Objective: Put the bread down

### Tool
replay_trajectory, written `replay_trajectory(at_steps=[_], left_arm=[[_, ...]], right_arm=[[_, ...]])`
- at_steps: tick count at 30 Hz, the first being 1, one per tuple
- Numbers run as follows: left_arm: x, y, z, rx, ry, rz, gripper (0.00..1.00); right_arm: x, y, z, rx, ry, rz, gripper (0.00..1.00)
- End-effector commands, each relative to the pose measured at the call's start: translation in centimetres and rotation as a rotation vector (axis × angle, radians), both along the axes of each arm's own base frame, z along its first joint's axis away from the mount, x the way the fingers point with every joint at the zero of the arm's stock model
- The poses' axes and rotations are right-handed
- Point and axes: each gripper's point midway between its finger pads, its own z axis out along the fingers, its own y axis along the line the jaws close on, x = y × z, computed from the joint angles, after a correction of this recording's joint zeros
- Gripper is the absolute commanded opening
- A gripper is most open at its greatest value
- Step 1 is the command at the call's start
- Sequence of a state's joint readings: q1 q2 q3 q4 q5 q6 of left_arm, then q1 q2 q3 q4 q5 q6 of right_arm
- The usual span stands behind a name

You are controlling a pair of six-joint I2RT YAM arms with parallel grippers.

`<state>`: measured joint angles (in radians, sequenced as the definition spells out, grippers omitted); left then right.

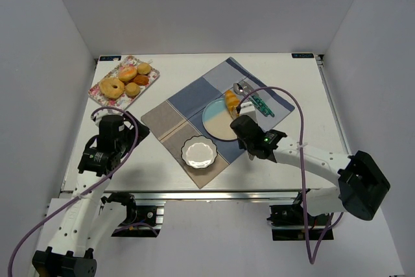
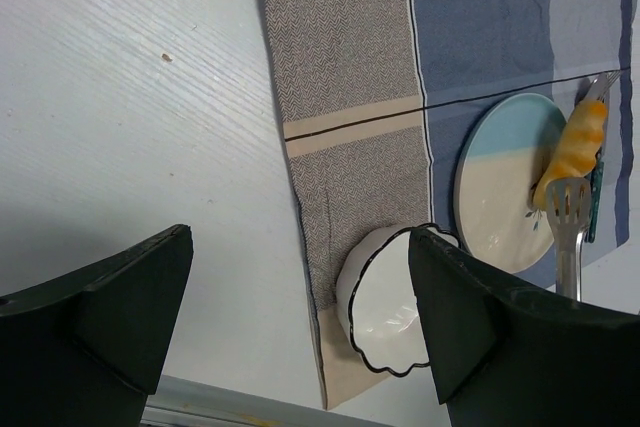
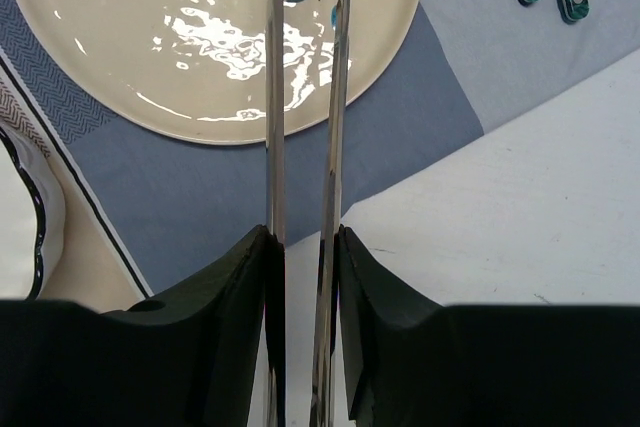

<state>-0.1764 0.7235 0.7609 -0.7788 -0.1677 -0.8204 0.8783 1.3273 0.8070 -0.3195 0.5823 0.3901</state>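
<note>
Right jaws pinch tongs point(image 3: 272, 97) reaching the bread point(image 1: 231, 102), cropped at that wrist, whole overhead; left jaws spread.

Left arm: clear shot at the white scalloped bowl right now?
Probably yes. The left gripper is open, nothing covers the bowl, and the right gripper holds its tongs over the plate, off to one side.

White table point(image 1: 188, 69) centre. Plain grey back wall point(image 1: 207, 4) at 12 o'clock, side walls point(image 1: 32, 82) at 9 and 3. Light even.
</note>
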Motion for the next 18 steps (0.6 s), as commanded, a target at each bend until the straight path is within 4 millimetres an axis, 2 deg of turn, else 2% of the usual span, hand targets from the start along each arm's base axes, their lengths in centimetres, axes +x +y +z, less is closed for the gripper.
replay_trajectory(at_steps=[1,4,10,13,15,18], left_arm=[[0.4,-0.3,0.4,-0.008,-0.029,-0.014,0.98],[0.4,-0.3,0.3,-0.007,-0.029,-0.017,0.98],[0.5,-0.4,0.2,-0.012,-0.027,-0.02,0.98],[0.5,-0.5,0.2,-0.012,-0.027,-0.022,0.98],[0.5,-0.4,0.2,-0.011,-0.027,-0.017,0.98],[0.4,-0.3,0.0,-0.01,-0.023,-0.014,0.98]], right_arm=[[-0.4,0.0,1.3,0.046,-0.01,-0.014,0.22],[-0.5,0.2,2.3,0.074,-0.023,-0.006,0.3],[-1.3,0.8,4.2,0.153,-0.032,0.042,0.28],[-2.2,0.6,4.0,0.157,-0.001,0.059,0.3],[-2.5,0.3,3.7,0.149,0.017,0.056,0.37],[-2.8,-0.5,3.0,0.122,0.035,0.029,0.42]])
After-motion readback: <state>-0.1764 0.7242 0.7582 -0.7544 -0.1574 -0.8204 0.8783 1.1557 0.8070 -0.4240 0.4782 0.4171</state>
